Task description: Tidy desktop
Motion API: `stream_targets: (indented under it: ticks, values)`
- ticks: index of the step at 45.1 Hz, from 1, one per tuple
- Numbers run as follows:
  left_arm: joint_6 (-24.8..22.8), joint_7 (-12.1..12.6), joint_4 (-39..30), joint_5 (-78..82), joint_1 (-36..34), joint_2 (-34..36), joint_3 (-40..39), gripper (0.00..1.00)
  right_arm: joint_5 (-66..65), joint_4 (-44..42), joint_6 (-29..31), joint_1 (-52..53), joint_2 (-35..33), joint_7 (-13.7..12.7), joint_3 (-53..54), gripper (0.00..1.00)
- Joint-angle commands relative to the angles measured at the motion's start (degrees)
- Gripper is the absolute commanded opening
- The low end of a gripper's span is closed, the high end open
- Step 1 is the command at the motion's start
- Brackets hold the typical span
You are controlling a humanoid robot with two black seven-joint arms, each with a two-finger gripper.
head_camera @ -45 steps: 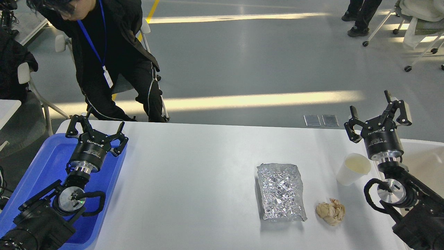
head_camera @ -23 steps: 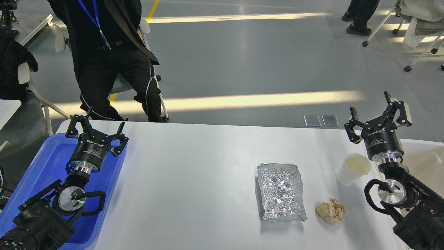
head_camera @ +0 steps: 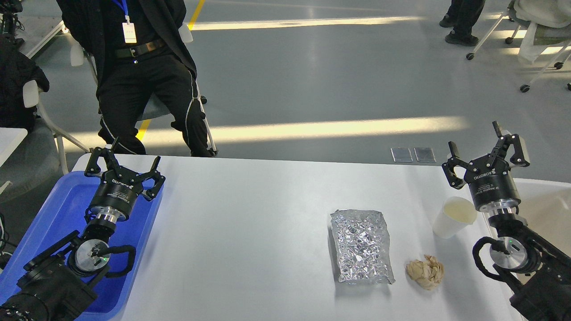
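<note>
The white desktop (head_camera: 250,232) fills the lower view. On its right half lie a crinkled silver foil bag (head_camera: 361,246), a crumpled beige paper ball (head_camera: 425,271) and a white paper cup (head_camera: 454,217) standing upright. My left gripper (head_camera: 124,167) is open and empty above the far end of the blue tray (head_camera: 53,223). My right gripper (head_camera: 485,154) is open and empty, raised just behind and to the right of the cup.
A beige-white tub (head_camera: 544,205) stands at the right edge of the table. A person in black (head_camera: 142,76) sits on a chair behind the table's far left corner. Rolling chairs stand at the far right of the floor.
The person behind the table has straightened up from a bent pose. My right gripper has shifted slightly right and down. The left arm and the table objects have not moved.
</note>
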Motion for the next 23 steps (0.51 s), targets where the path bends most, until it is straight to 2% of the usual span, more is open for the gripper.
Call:
stream_targets:
  ticks: [1,3,6,15,23]
  values:
    - [-0.01,0.09,0.00,0.00,0.01,-0.03,0.00,1.00,1.84,-0.57,0.97,0.74,-1.61,-3.27,-0.25,1.00]
    - [-0.01,0.01,0.00,0.00,0.01,0.06,0.00,1.00,3.16,0.05,0.26,1.09,-1.70,-5.13,-0.25,1.00]
    - [-0.01,0.01,0.00,0.00,0.01,0.06,0.00,1.00,4.22,0.13,-1.06,2.15,-2.40,-6.36,-0.33,1.00]
    - [-0.10,0.01,0.00,0.09,0.01,-0.03,0.00,1.00,3.78,1.80,-1.41,1.62,-4.69,-6.10,-5.16,1.00]
    - [-0.19,0.09,0.00,0.09,0.01,-0.03,0.00,1.00,4.22,2.77,-1.50,1.36,-5.74,-6.02,-4.99,1.00]
